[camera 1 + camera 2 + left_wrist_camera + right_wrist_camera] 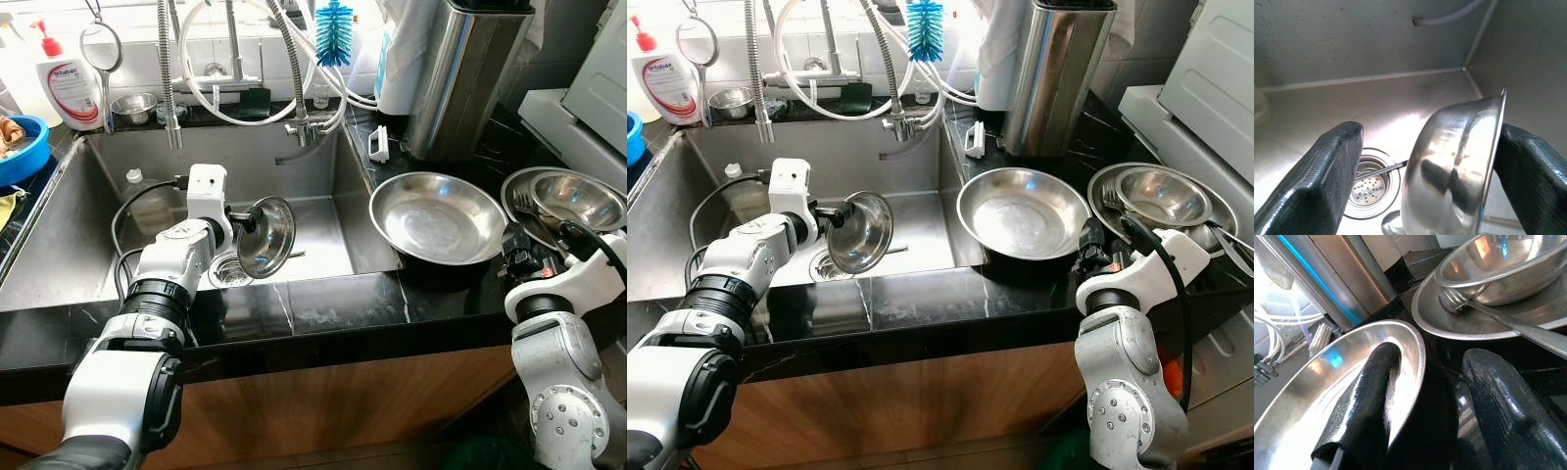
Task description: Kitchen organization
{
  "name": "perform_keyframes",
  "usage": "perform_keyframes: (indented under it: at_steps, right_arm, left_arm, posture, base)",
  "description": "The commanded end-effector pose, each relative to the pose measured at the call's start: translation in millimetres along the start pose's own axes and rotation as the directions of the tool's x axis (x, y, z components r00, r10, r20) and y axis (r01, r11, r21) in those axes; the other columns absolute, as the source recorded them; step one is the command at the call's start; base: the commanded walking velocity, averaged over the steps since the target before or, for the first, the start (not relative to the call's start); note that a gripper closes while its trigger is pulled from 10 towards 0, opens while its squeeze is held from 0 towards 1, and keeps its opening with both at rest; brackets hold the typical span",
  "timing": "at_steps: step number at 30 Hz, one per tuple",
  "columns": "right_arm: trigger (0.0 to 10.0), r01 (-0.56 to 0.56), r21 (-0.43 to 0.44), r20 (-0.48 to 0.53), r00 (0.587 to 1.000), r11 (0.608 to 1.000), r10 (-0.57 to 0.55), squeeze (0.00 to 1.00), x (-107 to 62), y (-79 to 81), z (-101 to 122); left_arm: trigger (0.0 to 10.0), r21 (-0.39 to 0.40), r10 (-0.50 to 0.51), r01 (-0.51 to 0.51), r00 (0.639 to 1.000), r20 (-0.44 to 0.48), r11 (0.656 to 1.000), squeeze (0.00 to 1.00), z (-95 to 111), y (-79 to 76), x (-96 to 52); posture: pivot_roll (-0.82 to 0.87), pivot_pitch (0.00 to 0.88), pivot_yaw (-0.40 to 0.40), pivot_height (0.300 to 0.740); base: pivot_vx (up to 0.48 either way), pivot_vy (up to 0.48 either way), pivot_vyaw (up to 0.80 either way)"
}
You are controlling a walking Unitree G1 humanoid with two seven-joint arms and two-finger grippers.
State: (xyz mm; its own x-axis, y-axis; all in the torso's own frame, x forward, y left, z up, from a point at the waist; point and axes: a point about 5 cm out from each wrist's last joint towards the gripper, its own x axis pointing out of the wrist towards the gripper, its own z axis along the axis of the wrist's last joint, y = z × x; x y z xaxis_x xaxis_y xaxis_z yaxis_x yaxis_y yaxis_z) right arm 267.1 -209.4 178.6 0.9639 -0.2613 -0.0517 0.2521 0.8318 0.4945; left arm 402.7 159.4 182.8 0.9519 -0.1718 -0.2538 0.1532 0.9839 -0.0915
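Observation:
Over the sink (59, 255) my left gripper (241, 221) is open around a small steel bowl (265, 236), which is tipped on edge above the drain (230, 272). In the left wrist view the bowl (1449, 166) stands between the two black fingers (1322, 181), its rim against one of them. A wide steel bowl (436, 217) rests on the black counter to the right of the sink. My right gripper (509, 257) is open at its right rim; one finger (1366, 401) lies over the inside, the other stays outside.
A steel plate carrying a bowl (578, 199) and a fork (1488, 308) sits at the far right. A tall steel canister (460, 78) stands behind the wide bowl. Faucet hoses, a blue brush (333, 34), a soap bottle (67, 83) and a blue bowl (20, 147) line the back and left.

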Motion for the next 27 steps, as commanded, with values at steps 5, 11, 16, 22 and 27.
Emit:
perform_keyframes:
  at_steps: [5,11,16,22,27]
  right_arm:
    - [10.0,-0.017,0.014,0.003,1.000,1.000,0.017,0.00,-0.5,3.3,3.2]
    - [10.0,-0.023,0.038,0.003,1.000,0.999,0.023,0.00,-0.1,4.3,3.5]
    - [10.0,-0.022,0.045,0.005,1.000,0.999,0.022,0.00,0.2,3.4,3.9]
    - [10.0,-0.023,0.050,0.005,1.000,0.998,0.022,0.00,0.3,3.2,3.9]
    - [10.0,-0.009,0.017,0.004,1.000,1.000,0.009,0.00,-0.1,1.8,3.9]
  left_arm:
    - [10.0,-0.042,0.004,-0.004,1.000,0.012,0.999,1.00,6.6,0.6,-1.1]
    - [10.0,-0.158,0.026,-0.024,1.000,0.006,0.987,1.00,8.0,3.3,-0.9]
    - [10.0,-0.228,0.097,-0.080,0.993,0.068,0.970,0.00,17.7,9.6,-1.8]
    - [10.0,-0.338,0.191,-0.144,0.975,0.109,0.930,0.00,25.1,19.7,-4.4]
    - [10.0,-0.120,0.211,-0.191,0.959,0.191,0.974,0.00,30.9,16.7,-6.8]
  posture:
    - [0.01,0.035,-0.018,0.740]
    - [0.01,0.031,-0.019,0.740]
    - [0.01,0.029,-0.019,0.740]
    - [0.01,0.030,-0.020,0.740]
    - [0.01,0.034,-0.022,0.740]
  base:
    - [0.000,0.000,0.00]
    - [0.000,0.000,0.00]
    - [0.000,0.000,0.00]
    - [0.000,0.000,0.00]
    - [0.000,0.000,0.00]
